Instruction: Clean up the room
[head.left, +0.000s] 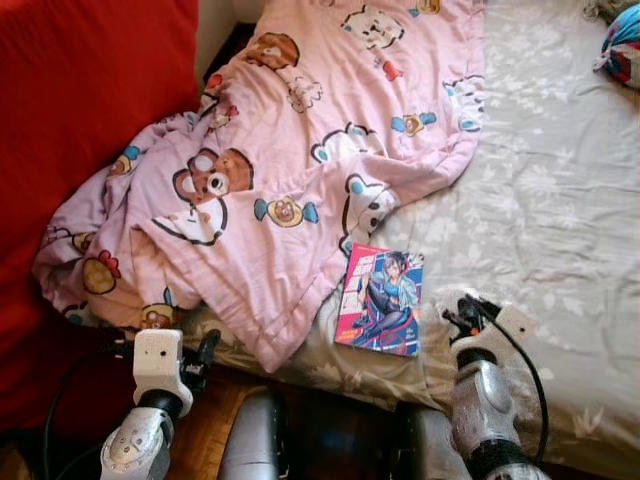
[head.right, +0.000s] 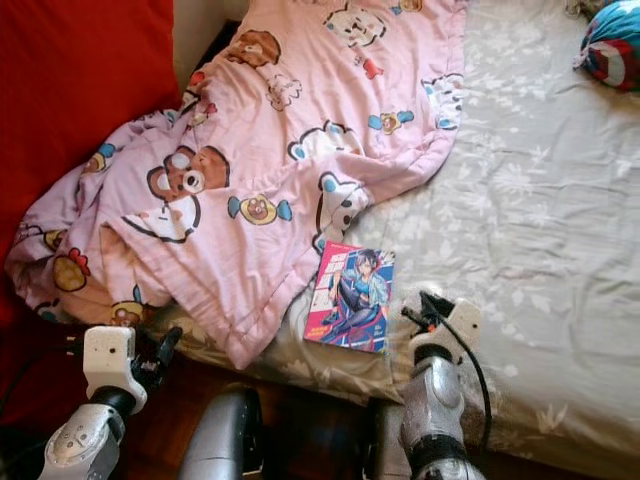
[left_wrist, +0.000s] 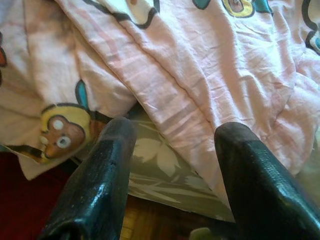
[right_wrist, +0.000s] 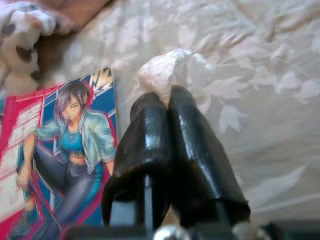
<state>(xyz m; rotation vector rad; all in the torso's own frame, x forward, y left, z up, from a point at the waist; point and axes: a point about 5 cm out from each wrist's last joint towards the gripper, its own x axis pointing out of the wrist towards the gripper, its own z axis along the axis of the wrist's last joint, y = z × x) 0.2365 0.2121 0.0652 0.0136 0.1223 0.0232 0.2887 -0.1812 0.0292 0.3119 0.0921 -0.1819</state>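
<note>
Lower right, beside book (head.left: 380, 300) | right gripper (right_wrist: 167, 102) pinched white wad (right_wrist: 161, 72), apparently for removal | left gripper (left_wrist: 175, 137) open near blanket (head.left: 300, 150)

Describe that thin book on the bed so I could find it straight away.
Start at the grey leaf-patterned bedsheet and follow the crumpled pink cartoon-bear blanket down to its lower corner. Just beside that corner, near the bed's front edge, lies a thin pink and blue comic book showing a drawn dark-haired figure. It is the one flat, stiff, glossy thing among soft fabrics.
</note>
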